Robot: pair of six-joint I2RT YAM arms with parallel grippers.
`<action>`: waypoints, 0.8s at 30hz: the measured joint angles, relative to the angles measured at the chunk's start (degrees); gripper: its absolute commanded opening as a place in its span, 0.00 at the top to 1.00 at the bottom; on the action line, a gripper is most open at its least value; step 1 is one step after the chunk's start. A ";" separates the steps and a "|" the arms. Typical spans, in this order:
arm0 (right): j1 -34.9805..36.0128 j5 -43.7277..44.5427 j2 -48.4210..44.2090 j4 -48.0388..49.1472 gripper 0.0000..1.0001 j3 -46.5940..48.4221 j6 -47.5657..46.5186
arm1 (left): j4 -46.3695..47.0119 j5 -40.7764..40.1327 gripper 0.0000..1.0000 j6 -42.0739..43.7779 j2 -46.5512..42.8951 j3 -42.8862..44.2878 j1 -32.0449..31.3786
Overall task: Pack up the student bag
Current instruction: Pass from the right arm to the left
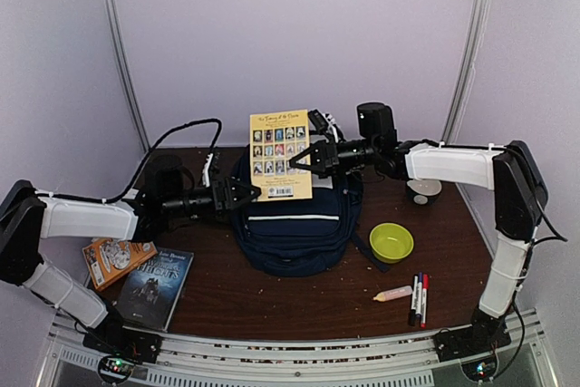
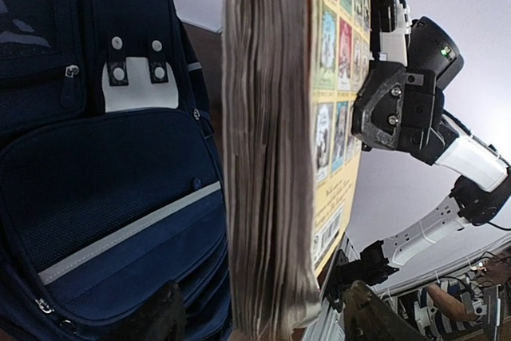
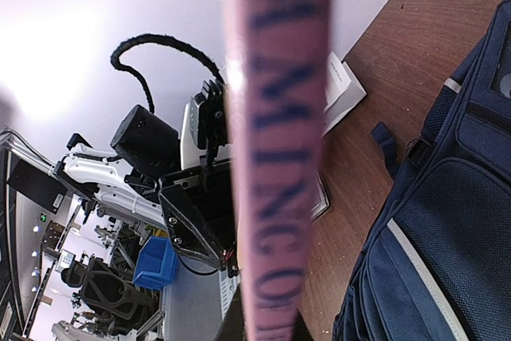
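Observation:
The student bag [image 1: 294, 233] lies mid-table, navy with a white stripe; it also shows in the left wrist view [image 2: 104, 173] and the right wrist view [image 3: 447, 221]. A thick yellow-covered book [image 1: 281, 156] stands upright over the bag's far end. My right gripper [image 1: 313, 159] is shut on the book's right edge; its pink spine [image 3: 275, 157] fills the right wrist view, with the gripper [image 3: 267, 329] at the bottom. My left gripper [image 1: 246, 197] is open at the book's lower left corner. Its fingers straddle the page edge [image 2: 267, 157] with gaps on both sides.
A green bowl [image 1: 391, 242] sits right of the bag. Markers [image 1: 419, 298] and a beige tube [image 1: 393, 294] lie at the front right. Two books [image 1: 118, 258] [image 1: 156, 283] lie at the front left. A round white-grey object [image 1: 423, 189] sits at the back right.

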 measured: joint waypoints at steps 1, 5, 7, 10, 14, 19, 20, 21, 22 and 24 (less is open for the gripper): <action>0.00 0.00 -0.11 -0.02 1.00 -0.09 0.00 | -0.11 0.04 0.25 0.09 0.09 0.26 0.00; 0.00 0.00 -0.13 -0.02 1.00 -0.09 -0.02 | -0.90 0.39 0.21 0.74 0.87 2.71 0.00; 0.02 0.00 -0.13 -0.02 1.00 -0.09 -0.04 | -1.84 0.46 0.21 1.16 1.46 4.52 0.00; 0.11 0.00 -0.13 -0.04 1.00 -0.09 -0.04 | -2.73 0.74 0.25 1.60 2.95 7.30 0.00; 0.20 -0.02 -0.13 -0.07 1.00 -0.09 -0.07 | -2.67 1.99 0.37 1.57 5.27 8.81 -0.02; 0.24 -0.15 -0.15 -0.07 1.00 -0.09 -0.35 | 0.11 3.74 0.56 -0.20 8.04 8.37 -0.02; 0.24 -0.20 -0.17 -0.07 1.00 -0.09 -0.44 | 1.16 3.98 0.61 -0.61 8.24 7.80 -0.02; 0.24 -0.22 -0.20 -0.07 1.00 -0.09 -0.46 | 1.92 4.22 0.66 -1.27 8.26 7.26 -0.02; 0.24 -0.24 -0.22 -0.07 1.00 -0.09 -0.46 | 2.93 4.42 0.69 -1.73 8.26 6.69 -0.02; 0.24 -0.33 -0.22 -0.09 1.00 -0.09 -0.46 | 4.92 4.87 0.75 -2.38 8.26 5.49 -0.02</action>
